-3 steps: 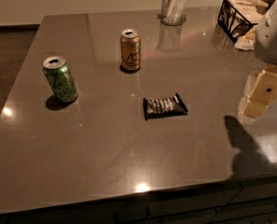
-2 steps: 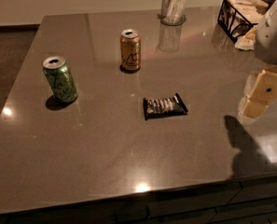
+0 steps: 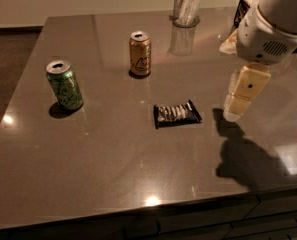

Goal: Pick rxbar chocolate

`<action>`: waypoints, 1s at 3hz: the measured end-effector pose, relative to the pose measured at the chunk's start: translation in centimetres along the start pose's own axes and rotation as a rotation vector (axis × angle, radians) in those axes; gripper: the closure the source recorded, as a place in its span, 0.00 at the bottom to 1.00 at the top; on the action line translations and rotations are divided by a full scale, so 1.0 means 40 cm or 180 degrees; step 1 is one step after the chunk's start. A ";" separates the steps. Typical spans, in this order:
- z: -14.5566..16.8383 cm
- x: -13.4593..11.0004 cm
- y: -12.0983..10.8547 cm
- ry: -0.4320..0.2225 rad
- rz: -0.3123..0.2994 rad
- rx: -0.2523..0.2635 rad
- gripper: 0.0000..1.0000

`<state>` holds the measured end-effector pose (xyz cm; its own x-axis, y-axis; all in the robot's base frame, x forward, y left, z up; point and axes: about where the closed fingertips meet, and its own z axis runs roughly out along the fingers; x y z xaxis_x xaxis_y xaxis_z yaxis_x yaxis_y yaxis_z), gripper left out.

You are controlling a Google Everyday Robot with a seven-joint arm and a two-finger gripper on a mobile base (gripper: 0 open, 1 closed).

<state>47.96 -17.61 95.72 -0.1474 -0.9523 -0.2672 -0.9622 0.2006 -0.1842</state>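
Since the earlier frame the gripper [image 3: 235, 107] had swung leftward from the right edge of the frame, and more of its white wrist housing had come into view above it, while everything on the table [image 3: 113, 174] had stayed where it was. It hung at the centre right of the frame, pointing down, above the tabletop and apart from the rxbar chocolate [image 3: 177, 114], with nothing in its hold; how wide it stood open could not be told from this side-on angle. The bar lay flat on the table near the middle of the frame, just left of the gripper, its long side running roughly left to right. A gold can [image 3: 140, 54] stood well above it in the frame, a green can [image 3: 64, 84] stood far off at the left, and a clear cup [image 3: 186, 8] sat at the top edge. The step in hand looked like the approach, with no grasp yet begun. The next move probably called for carrying the gripper further left until it was centred over the bar, turning it to close across the narrow width, and lowering nearly to the surface, since so flat a wrapper offered little to catch.
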 end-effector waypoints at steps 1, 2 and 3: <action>0.062 -0.036 -0.029 -0.0043 -0.0110 -0.0063 0.00; 0.131 -0.055 -0.040 -0.0042 -0.0212 -0.0134 0.00; 0.192 -0.081 -0.022 -0.0030 -0.0340 -0.0258 0.00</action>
<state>51.04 -12.92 89.48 -0.0413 -0.9650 -0.2592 -0.9877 0.0785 -0.1350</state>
